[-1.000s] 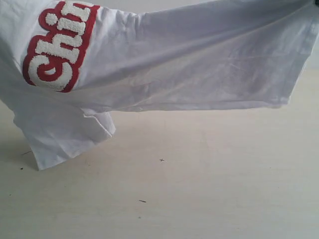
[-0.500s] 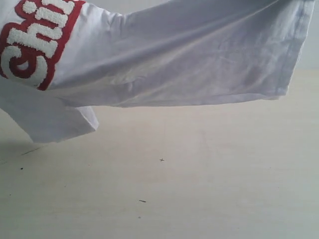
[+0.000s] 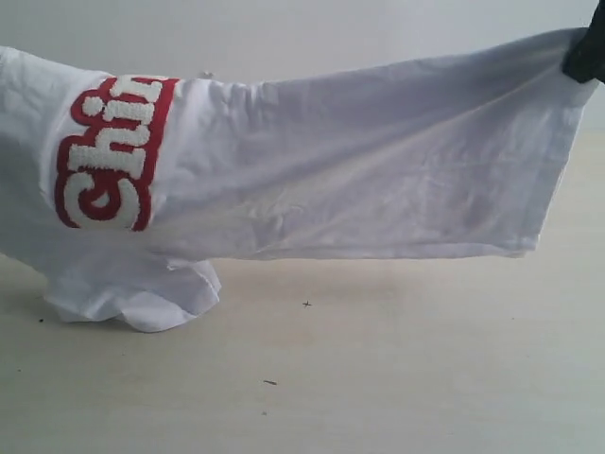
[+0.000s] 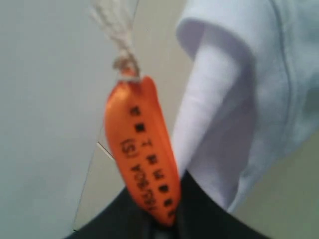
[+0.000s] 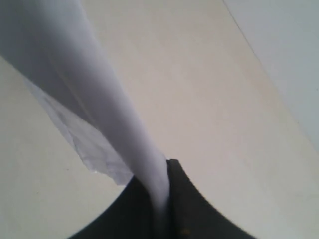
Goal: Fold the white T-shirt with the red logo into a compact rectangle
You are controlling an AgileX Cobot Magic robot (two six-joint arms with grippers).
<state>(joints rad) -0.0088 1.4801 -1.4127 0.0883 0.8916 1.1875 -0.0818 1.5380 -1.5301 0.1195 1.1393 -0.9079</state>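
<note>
white t-shirt (image 3: 378, 180): is hanging stretched between the two arms above the counter (image 3: 397, 378), spread as a wide band across the exterior view; only a bunched lower part at the left (image 3: 142, 298) is resting on the surface.
red logo (image 3: 109, 156): is facing the exterior camera at the left end of the band, turned on its side, so the shirt is being held sideways, not by its shoulders.
right gripper (image 3: 588, 52): is clenching a corner of the shirt at the upper right; in the right wrist view a taut ridge of white cloth is running straight into the closed jaws (image 5: 162, 191).
left gripper (image 4: 167, 221): is out of the exterior view; its wrist view is showing the jaws clamped on white fabric together with the orange tag (image 4: 144, 154), so it is probably gripping at the neckline.
why held so: pulling the two ends apart is tensioning the cloth, likely so the creases are being drawn out and the shirt can be laid flat.
stage: judging by this, the shirt is being spread out; no fold is showing yet.
risk: the bunched part on the counter may be tucking under as the shirt is coming down.
</note>
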